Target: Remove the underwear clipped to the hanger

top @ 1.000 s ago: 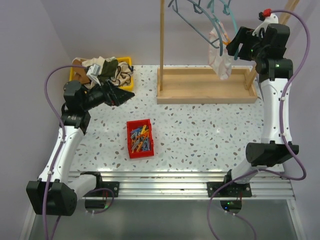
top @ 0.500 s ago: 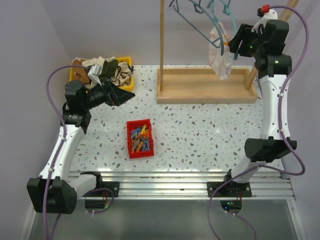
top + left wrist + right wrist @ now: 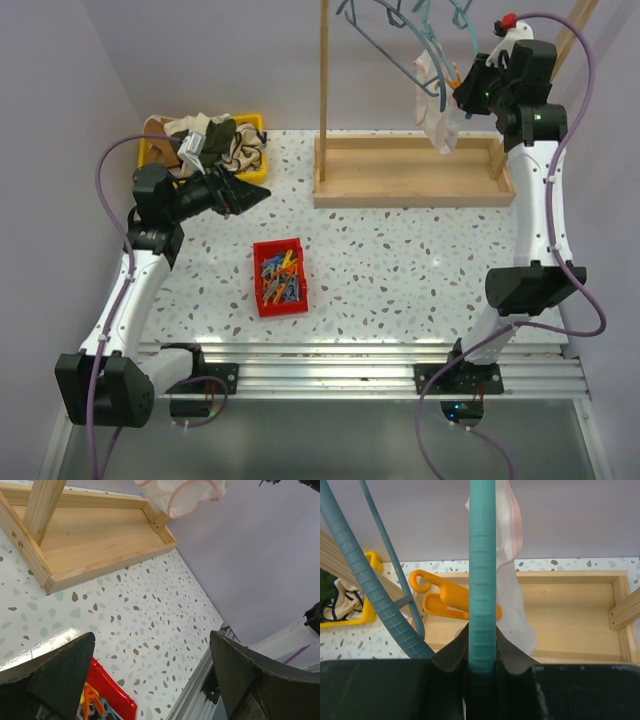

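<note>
clamping the teal hanger (image 3: 482, 555), right gripper (image 3: 482, 647) pinches it; left gripper (image 3: 152, 635) gapes wide.

table (image 3: 400, 260) (speckled) | centre: red bin (image 3: 283, 309) | far-left: yellow bin (image 3: 150, 152) | far: wooden rack base (image 3: 415, 191)

our right gripper (image 3: 463, 92) moved a little further left, closed on the teal hanger (image 3: 430, 45), our right forearm now standing straighter above the worktop (image 3: 400, 270), the pale pink underwear (image 3: 437, 105) drawn along with it, its hem higher over the wooden tray (image 3: 410, 185)
</note>
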You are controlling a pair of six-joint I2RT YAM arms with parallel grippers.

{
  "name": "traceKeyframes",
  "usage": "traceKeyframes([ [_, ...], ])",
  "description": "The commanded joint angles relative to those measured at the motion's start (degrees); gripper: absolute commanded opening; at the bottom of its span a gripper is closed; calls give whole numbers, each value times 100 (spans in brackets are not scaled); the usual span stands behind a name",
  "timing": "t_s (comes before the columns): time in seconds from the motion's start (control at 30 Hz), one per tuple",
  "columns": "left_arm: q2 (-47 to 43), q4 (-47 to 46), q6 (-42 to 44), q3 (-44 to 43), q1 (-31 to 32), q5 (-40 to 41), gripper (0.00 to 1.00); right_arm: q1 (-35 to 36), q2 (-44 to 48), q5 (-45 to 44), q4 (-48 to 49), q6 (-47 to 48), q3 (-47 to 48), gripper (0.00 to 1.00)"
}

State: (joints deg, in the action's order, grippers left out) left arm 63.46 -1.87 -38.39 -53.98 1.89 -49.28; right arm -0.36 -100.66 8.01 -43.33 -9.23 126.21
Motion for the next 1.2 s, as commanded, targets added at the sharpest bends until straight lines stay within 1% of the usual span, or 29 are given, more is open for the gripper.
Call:
traceKeyframes([
  [0.0,-115,-296,-63,63,-31,-3,100,-17,73,-273,35,-17,386,0],
  [0.17,-80,-393,-142,28,-31,-12,100,-17,161,-405,201,-131,790,0],
  [0.3,-36,-402,-142,-69,-40,6,100,-17,336,-475,457,-202,887,0],
  [0.43,70,-428,-177,-131,-31,-3,100,-17,442,-546,457,-158,1054,0],
  [0.53,114,-507,-221,-139,-31,-29,100,-17,521,-625,361,-149,1028,0],
  [0.63,166,-551,-230,-131,-31,-29,100,-17,705,-774,211,-87,774,0],
  [0.73,219,-665,-300,-78,-31,-12,100,-8,1056,-1003,62,-96,309,0],
  [0.8,254,-911,-423,18,-31,14,100,-17,1302,-1178,18,-113,-218,0],
  [0.83,298,-1007,-571,53,-31,15,100,-17,1599,-1196,44,-157,-437,0],
  [0.87,324,-1087,-643,80,-31,49,100,-8,1802,-1153,148,-210,-953,0],
  [0.9,342,-1157,-730,80,-40,93,100,-8,1987,-1196,202,-289,-1219,0],
  [0.93,360,-1132,-722,54,-31,155,100,-8,2389,-1231,254,-385,-1509,0],
  [0.97,342,-1071,-688,10,-31,347,100,-8,2576,-1267,333,-508,-2043,0],
  [1.0,308,-1009,-609,-16,-31,427,100,-8,2769,-1423,378,-544,-2309,0],
  [1.03,307,-939,-556,-51,-40,506,100,140,3163,-1503,422,-570,-2573,0],
  [1.07,298,-782,-494,-139,-31,594,100,185,3332,-1617,431,-588,-3045,0],
  [1.13,351,-710,-424,-192,-40,586,100,299,3675,-1767,396,-632,-3505,0],
  [1.17,377,-675,-424,-210,-31,534,100,343,3972,-1803,256,-702,-3951,0],
])
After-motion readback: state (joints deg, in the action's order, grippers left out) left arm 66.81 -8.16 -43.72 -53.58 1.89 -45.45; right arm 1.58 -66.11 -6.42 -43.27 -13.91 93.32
